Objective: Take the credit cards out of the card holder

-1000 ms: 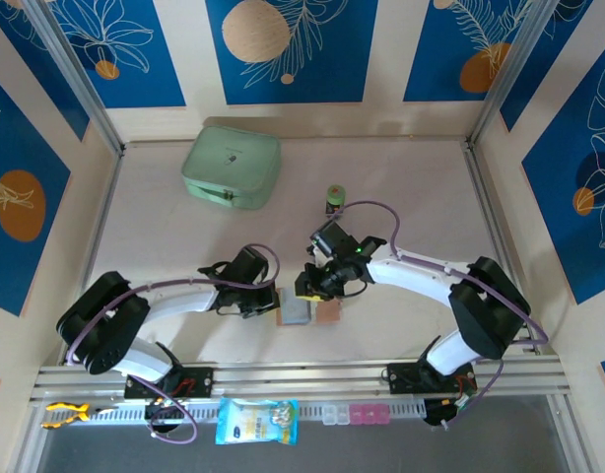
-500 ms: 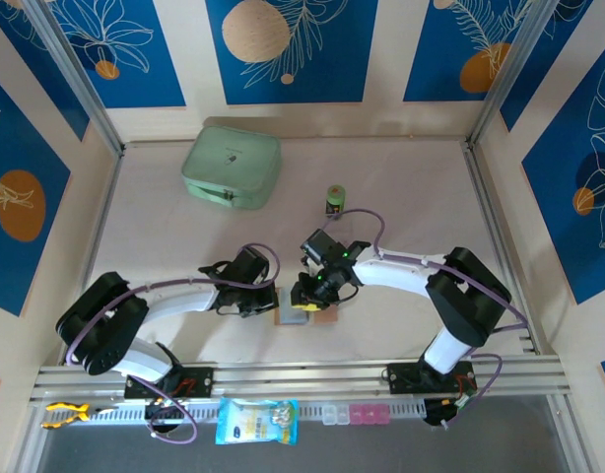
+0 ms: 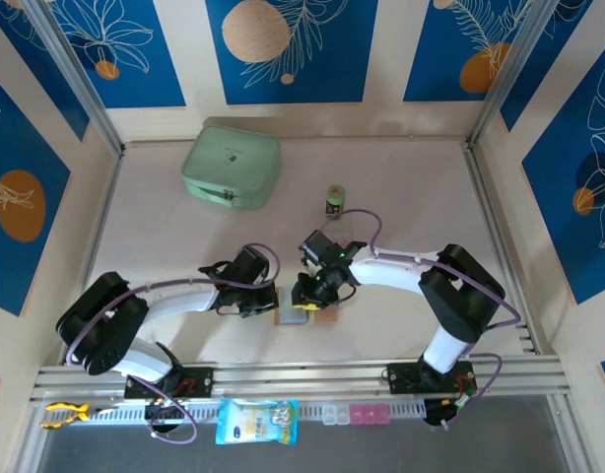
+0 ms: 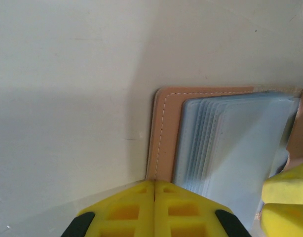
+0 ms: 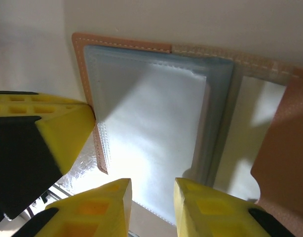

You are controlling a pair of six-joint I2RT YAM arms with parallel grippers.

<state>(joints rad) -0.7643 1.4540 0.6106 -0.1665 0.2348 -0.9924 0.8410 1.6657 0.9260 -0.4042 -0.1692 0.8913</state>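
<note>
Lower centre, R gripper (jaws part-spread) is risking pinching bare sleeve, dragging wallet off L gripper's pressed-together jaws.

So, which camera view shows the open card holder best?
The right wrist view: the card holder lies open close below, with its stitched pinkish-brown edge and pale blue sleeves plain. The left wrist view shows one corner and the stacked sleeve edges. The top view shows the card holder small, partly under the arms.
</note>
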